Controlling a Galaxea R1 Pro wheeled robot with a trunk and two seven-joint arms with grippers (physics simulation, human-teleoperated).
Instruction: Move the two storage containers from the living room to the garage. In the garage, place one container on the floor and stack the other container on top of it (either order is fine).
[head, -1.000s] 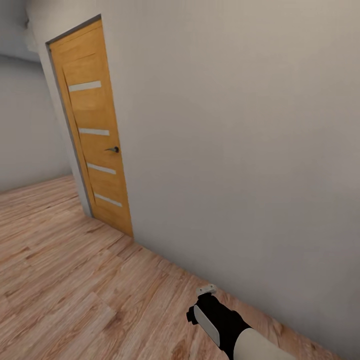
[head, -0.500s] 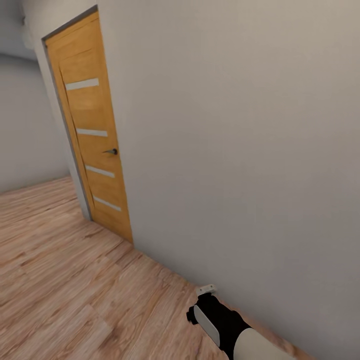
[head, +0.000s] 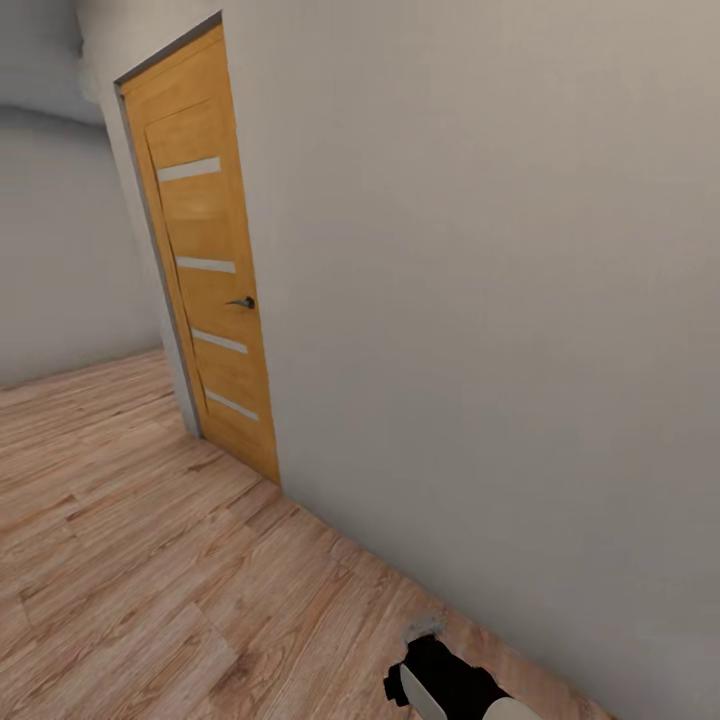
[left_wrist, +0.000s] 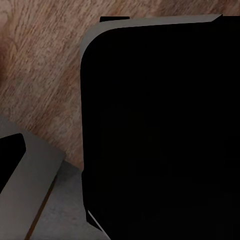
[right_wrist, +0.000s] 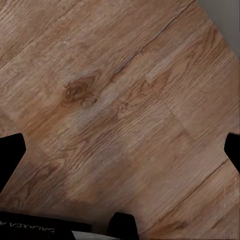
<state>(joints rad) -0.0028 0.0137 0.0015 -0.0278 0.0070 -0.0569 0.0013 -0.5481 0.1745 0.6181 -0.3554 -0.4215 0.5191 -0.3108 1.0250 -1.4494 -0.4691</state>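
- Light wood-plank floor (head: 150, 590) runs open to the left, bounded on the right by a plain grey wall (head: 480, 300).
- A closed wooden door (head: 205, 260) sits in that wall, ahead.
- Right hand (right_wrist: 120, 150) hangs above bare planks, fingers spread, released, grasping nothing.
- Left hand: cannot tell.

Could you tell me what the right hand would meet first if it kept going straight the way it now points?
Most likely the wood-plank floor: the right wrist view looks straight at bare planks between the right hand's fingertips, with nothing in between. How far off it lies is unclear.
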